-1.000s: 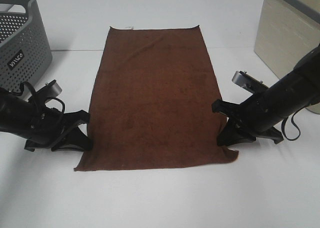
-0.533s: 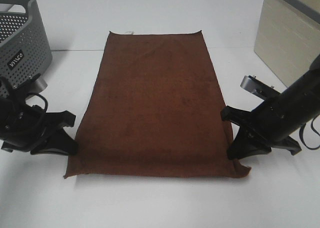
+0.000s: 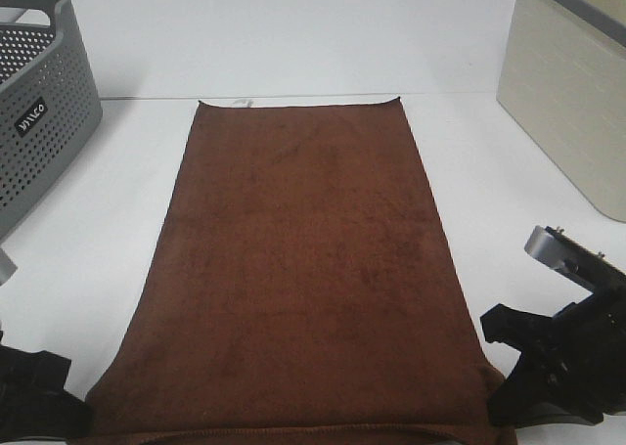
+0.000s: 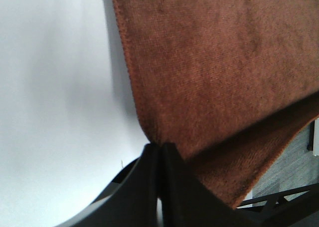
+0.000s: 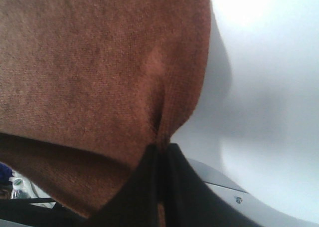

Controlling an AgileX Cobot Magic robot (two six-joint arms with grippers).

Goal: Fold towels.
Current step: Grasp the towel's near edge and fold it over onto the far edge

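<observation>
The dark brown towel (image 3: 303, 269) lies spread lengthwise on the white table, with a small white tag (image 3: 241, 102) at its far short edge. My left gripper (image 3: 70, 418) is shut on the towel's near left corner at the bottom left of the high view. My right gripper (image 3: 501, 398) is shut on the near right corner. In the left wrist view the fingers (image 4: 159, 159) pinch the towel's edge (image 4: 209, 87). In the right wrist view the fingers (image 5: 160, 159) pinch the towel (image 5: 99, 67), which is lifted a little above the table.
A grey perforated basket (image 3: 34, 103) stands at the far left. A beige cabinet (image 3: 572, 83) stands at the right. The white table (image 3: 509, 191) lies bare on both sides of the towel.
Both grippers have pulled the towel's near corners toward the near edge of the table. The whole towel has slid nearer and stretched flat.
</observation>
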